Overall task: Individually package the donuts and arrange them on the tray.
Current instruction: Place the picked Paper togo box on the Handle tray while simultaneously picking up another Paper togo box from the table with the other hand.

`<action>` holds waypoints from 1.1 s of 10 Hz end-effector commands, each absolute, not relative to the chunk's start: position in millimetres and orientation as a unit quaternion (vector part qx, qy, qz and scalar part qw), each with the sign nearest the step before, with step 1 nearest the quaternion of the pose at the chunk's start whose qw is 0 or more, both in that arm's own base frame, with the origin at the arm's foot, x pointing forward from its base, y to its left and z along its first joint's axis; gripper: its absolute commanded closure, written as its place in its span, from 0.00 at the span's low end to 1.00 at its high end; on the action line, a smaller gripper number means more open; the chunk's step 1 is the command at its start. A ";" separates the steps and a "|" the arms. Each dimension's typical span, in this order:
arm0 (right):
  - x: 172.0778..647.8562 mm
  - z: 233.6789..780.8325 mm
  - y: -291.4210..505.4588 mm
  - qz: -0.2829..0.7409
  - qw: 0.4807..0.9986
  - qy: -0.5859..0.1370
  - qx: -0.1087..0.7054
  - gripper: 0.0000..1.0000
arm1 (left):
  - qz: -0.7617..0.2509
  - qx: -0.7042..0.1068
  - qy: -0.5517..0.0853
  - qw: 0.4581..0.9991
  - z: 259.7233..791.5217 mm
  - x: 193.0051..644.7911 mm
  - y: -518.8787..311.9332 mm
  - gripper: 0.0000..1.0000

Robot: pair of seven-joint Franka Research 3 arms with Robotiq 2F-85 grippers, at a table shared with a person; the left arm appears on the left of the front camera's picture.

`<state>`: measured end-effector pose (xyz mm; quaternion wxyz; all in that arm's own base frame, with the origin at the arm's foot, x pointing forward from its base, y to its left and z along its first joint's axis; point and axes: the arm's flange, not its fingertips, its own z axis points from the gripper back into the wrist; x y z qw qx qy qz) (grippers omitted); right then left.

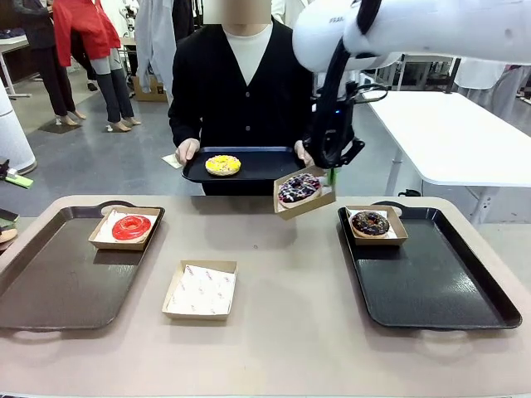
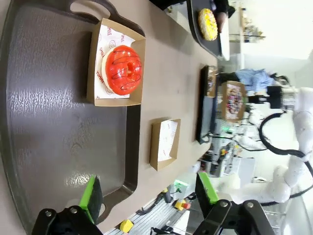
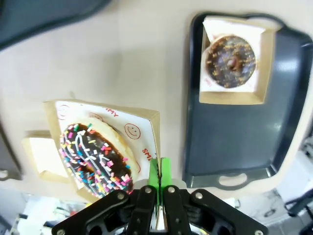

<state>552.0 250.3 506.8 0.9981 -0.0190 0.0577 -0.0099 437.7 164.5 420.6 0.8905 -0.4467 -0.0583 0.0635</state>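
Observation:
My right gripper [image 1: 331,176] is shut on the edge of a cardboard box [image 3: 146,132] that holds the sprinkled dark donut [image 1: 299,189], tilted in the air above the table's far middle. In the right wrist view the green pads [image 3: 159,176] pinch the box wall beside that donut [image 3: 95,159]. The chocolate donut [image 1: 370,223] sits boxed on the right tray [image 1: 431,290]. The red donut [image 1: 131,227] lies boxed on the left tray [image 1: 58,282]. My left gripper [image 2: 149,193] hangs open over that tray's near end, well short of the red donut [image 2: 123,69]. The yellow donut [image 1: 222,165] rests on a dark tray [image 1: 265,166] held by the person.
An empty paper-lined box [image 1: 201,288] lies on the table between the two trays. The person stands at the far edge, both hands on the held tray. A white table [image 1: 448,133] stands behind at the right.

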 end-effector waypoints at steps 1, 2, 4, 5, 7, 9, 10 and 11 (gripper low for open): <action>498.6 514.8 200.9 -0.003 1.000 0.028 0.013 0.99 | 0.052 -0.375 -0.049 0.924 456.0 437.6 127.6 0.00; 485.8 519.0 189.1 -0.003 1.000 0.019 0.018 0.99 | 0.042 -0.352 -0.044 0.934 468.6 439.1 114.0 0.00; 454.1 513.0 148.3 -0.005 0.999 0.005 0.040 0.99 | 0.018 -0.294 -0.024 0.955 497.4 451.6 57.8 0.00; 444.7 504.1 127.9 -0.014 0.999 0.002 0.045 0.99 | 0.009 -0.273 -0.027 0.962 501.4 458.4 31.7 0.00; 425.4 484.6 107.3 -0.017 0.998 -0.006 0.055 0.99 | 0.001 -0.222 -0.035 0.974 508.9 464.5 -13.6 0.00; 409.8 460.9 73.3 -0.032 0.997 -0.002 0.072 0.99 | -0.014 -0.180 -0.038 0.983 499.8 470.5 -66.4 0.00; 409.7 447.5 58.7 -0.033 0.996 -0.001 0.077 0.99 | -0.022 -0.157 -0.035 0.987 488.9 472.6 -86.3 0.00; 408.2 437.8 47.5 -0.033 0.997 0.004 0.070 0.99 | -0.029 -0.131 -0.034 0.990 478.2 469.9 -104.3 0.00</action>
